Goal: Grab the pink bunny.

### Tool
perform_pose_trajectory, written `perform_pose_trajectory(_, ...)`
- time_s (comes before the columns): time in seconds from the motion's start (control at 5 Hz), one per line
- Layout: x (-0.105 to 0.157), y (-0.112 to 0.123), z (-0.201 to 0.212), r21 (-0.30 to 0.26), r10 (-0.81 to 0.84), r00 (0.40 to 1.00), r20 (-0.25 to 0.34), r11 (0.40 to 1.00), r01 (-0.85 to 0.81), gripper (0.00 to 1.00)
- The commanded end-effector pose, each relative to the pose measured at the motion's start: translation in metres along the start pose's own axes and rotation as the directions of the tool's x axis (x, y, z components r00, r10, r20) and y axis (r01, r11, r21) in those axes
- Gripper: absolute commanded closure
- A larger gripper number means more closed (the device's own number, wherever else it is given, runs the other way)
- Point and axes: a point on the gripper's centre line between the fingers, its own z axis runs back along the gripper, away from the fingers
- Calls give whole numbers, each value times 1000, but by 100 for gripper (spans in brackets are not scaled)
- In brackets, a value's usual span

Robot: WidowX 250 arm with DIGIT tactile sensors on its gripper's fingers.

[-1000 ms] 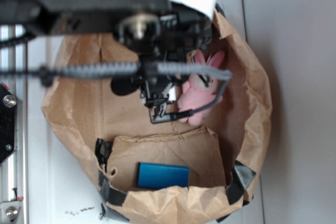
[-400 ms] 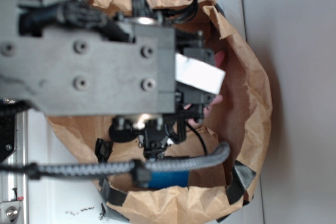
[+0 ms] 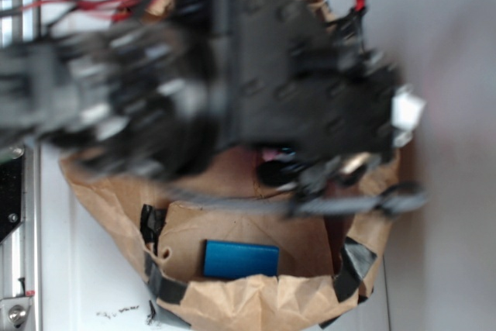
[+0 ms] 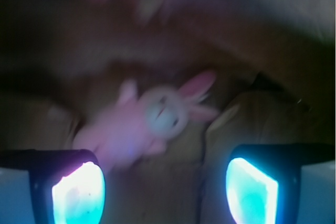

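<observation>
1. The pink bunny looks like soft, fuzzy plush cloth, matt, with a paler whitish face; the wrist view is blurred.
2. The paper bag is brown kraft paper, matt and heavily creased, its rolled rim crumpled.
3. Black tape patches on the bag's rim look smooth and slightly glossy.
4. The blue block has a smooth, even, faintly sheeny surface.
5. The gripper shows smooth finger pads glowing cyan; the arm's housing looks like matt black plastic.

No readable text, label or number
</observation>
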Motion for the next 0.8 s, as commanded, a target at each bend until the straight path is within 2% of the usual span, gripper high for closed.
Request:
perform_pose_trajectory(0.0, 23, -2, 18, 31, 296, 950, 102, 953, -300, 0)
perform_pose_trajectory(0.2, 7, -19, 40, 95, 385, 903, 193, 908, -408, 0)
perform_pose_trajectory(0.4, -6, -32, 56, 123, 440, 853, 280, 865, -486, 0)
perform_pose_trajectory(0.6, -9, -18, 47, 97, 503, 841, 201, 844, -528, 0)
